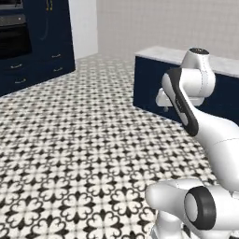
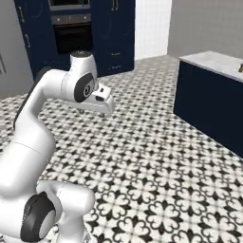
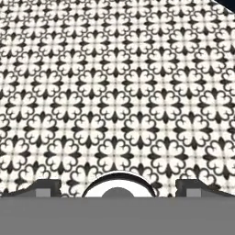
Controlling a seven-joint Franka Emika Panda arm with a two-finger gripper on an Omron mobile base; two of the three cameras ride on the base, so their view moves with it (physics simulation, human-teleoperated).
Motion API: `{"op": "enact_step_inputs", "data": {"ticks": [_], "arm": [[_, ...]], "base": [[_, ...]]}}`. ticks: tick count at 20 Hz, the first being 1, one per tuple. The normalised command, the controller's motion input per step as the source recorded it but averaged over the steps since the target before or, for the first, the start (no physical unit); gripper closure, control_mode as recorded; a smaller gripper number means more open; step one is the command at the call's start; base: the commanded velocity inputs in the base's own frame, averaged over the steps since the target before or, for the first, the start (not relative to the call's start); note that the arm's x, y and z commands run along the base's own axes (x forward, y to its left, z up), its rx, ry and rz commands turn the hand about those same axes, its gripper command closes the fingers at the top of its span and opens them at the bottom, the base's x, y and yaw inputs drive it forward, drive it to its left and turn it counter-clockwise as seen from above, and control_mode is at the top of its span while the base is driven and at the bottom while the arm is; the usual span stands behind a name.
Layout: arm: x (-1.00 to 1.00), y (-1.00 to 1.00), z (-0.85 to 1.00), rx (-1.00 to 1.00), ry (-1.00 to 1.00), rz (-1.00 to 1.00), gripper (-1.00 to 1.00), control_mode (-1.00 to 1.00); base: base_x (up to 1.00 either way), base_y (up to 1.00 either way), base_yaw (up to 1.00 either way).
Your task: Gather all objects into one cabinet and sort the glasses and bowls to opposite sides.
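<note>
The white arm's 2-finger gripper (image 3: 117, 187) hung released and empty over the black-and-white patterned tile floor (image 3: 114, 92), beside the navy island with pale tabletop (image 2: 213, 64). No cups or bowl appeared; they would likely be light, rigid, slippery, best gripped at rims.

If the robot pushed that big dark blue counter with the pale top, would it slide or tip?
Probably neither. The dark blue counter looks long and broad, sitting flat on the patterned tile floor, so likely heavy. Its pale top looks stiff like stone.
</note>
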Motion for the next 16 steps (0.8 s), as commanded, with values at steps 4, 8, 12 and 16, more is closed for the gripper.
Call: {"op": "enact_step_inputs", "data": {"ticks": [4,8,12,16], "arm": [[0.0,0.0,0.0,0.0,0.0,0.0,-1.0,1.0],[0.0,0.0,0.0,0.0,0.0,0.0,-1.0,1.0],[0.0,0.0,0.0,0.0,0.0,0.0,-1.0,1.0],[0.0,0.0,0.0,0.0,0.0,0.0,-1.0,1.0]], "base": [[0.0,-0.01,0.97],[0.09,-0.08,0.91],[0.3,-0.12,0.8],[0.43,-0.12,0.54]]}}
